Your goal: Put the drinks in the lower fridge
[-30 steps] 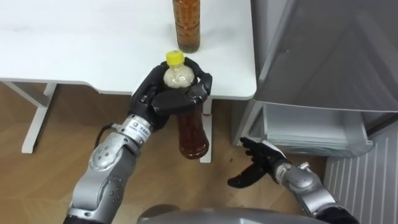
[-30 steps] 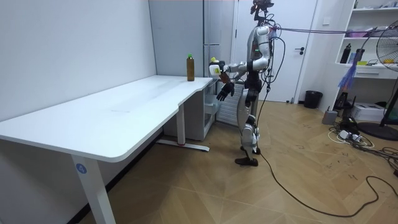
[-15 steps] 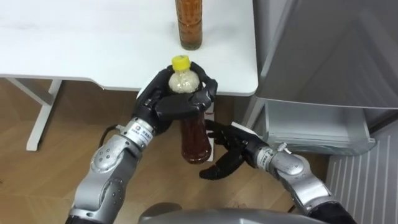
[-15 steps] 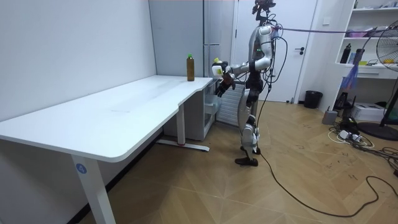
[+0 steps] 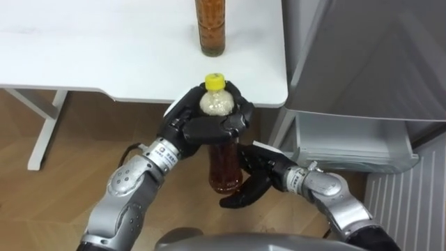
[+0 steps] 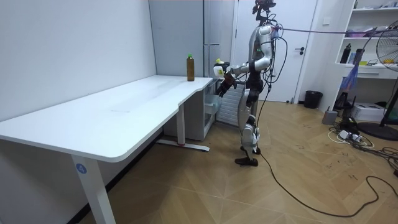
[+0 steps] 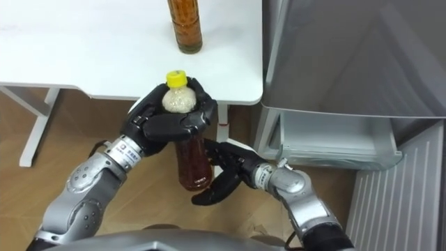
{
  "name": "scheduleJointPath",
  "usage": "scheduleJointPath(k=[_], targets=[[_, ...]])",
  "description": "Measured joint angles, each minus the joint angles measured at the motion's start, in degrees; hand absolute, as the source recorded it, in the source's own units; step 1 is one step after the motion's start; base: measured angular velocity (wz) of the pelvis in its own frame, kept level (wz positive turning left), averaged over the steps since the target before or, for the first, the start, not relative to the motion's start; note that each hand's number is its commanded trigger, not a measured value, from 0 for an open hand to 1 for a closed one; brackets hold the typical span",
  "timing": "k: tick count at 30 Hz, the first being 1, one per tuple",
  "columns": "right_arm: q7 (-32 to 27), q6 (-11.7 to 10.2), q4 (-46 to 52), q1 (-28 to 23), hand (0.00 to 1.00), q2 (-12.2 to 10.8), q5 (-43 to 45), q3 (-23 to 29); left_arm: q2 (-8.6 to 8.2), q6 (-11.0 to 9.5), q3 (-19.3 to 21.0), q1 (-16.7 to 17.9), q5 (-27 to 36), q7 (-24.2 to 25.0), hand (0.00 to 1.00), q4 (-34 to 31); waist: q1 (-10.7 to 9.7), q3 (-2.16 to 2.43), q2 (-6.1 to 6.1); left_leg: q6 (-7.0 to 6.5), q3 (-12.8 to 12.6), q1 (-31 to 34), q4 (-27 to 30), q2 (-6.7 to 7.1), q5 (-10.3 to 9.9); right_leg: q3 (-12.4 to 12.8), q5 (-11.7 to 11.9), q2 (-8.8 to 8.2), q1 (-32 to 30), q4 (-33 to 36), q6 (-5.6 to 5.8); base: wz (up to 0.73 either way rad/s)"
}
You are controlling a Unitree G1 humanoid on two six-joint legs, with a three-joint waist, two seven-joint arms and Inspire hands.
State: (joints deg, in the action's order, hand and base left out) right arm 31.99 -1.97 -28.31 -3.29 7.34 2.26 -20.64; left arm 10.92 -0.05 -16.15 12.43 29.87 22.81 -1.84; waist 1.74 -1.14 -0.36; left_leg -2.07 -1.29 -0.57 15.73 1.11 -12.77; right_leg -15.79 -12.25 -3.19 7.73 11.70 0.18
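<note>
Left eye view, centre of the frame: my left robot hand (image 5: 209, 125) is wrapped round the shoulder of the held bottle (image 5: 224, 167), just under its yellow cap (image 5: 214, 81). The bottle hangs roughly upright over the floor, in front of the desk (image 5: 104, 56) edge, with its brown contents showing below my fingers.

My right robot hand (image 5: 252, 183) sits at lower centre right, fingers spread and relaxed, cupped beside the bottle's base. I cannot tell whether it touches the bottle.

A second bottle (image 5: 211, 28) stands upright on the desk at top centre, well apart from both hands. The fridge (image 5: 362, 63) fills the right side of the frame, and its pale lower drawer (image 5: 348, 143) shows at middle right. Neither drink is in it yet.

Room view, upper centre: I stand at the end of the desk, beside the fridge.

Hazards from this position, as I judge them:

1. Slip. The grip is high on the neck, so the full body of the bottle can swing or slide out if the left hand loosens before the right hand closes.
2. Failed handover. If the right hand closes off-centre on the base, it can tip the bottle.
3. Collision. Moving the bottle toward the right of the frame may strike the desk corner or the drawer rim.
4. Second bottle. It stands near the desk's front edge, so a jolt to the desk could topple it.
</note>
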Motion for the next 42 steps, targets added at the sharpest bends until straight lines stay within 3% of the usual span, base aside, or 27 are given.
scheduleJointPath(k=[11, 32, 36, 42], targets=[[2.05, 0.06, 0.29, 0.0, 0.0, 0.98, -0.64, -0.65, -0.06, -0.71, -0.74, -0.5, -0.1, 0.49, 1.0, 1.21, 0.16, -0.21, -0.48, 0.0, -0.09, 0.31, -0.06, 0.01, 0.0, 0.89, 0.0, 0.27, -0.7, 0.03, 0.0, -0.01], [4.07, 0.8, 0.64, -0.04, 0.0, 2.01, -2.7, -1.89, 0.9, -0.94, -2.09, -0.67, -0.2, 1.63, 1.0, 1.83, -0.05, 0.12, -0.32, -0.01, -0.44, 0.44, -0.04, -0.02, 0.0, 1.34, 0.0, 0.18, -0.83, 0.06, 0.0, 0.0], [4.02, 0.83, 0.57, -0.04, 0.0, 2.34, -4.64, -2.3, 0.99, -1.76, -2.2, -0.67, -0.21, 1.63, 1.0, 1.83, -0.1, 0.35, 0.04, -0.01, -0.45, 0.36, 0.0, -0.01, 0.01, 1.3, 0.0, 0.12, -0.65, 0.06, 0.0, 0.0], [4.53, 0.88, 0.47, -0.04, 0.0, 2.74, -7.27, -2.76, 0.91, -2.41, -2.1, -0.77, -0.3, 1.76, 1.0, 1.83, -0.21, 0.34, 0.04, -0.04, -0.24, 0.07, 0.1, 0.03, 0.03, 1.19, 0.0, 0.1, -0.18, 0.05, 0.0, 0.0]])
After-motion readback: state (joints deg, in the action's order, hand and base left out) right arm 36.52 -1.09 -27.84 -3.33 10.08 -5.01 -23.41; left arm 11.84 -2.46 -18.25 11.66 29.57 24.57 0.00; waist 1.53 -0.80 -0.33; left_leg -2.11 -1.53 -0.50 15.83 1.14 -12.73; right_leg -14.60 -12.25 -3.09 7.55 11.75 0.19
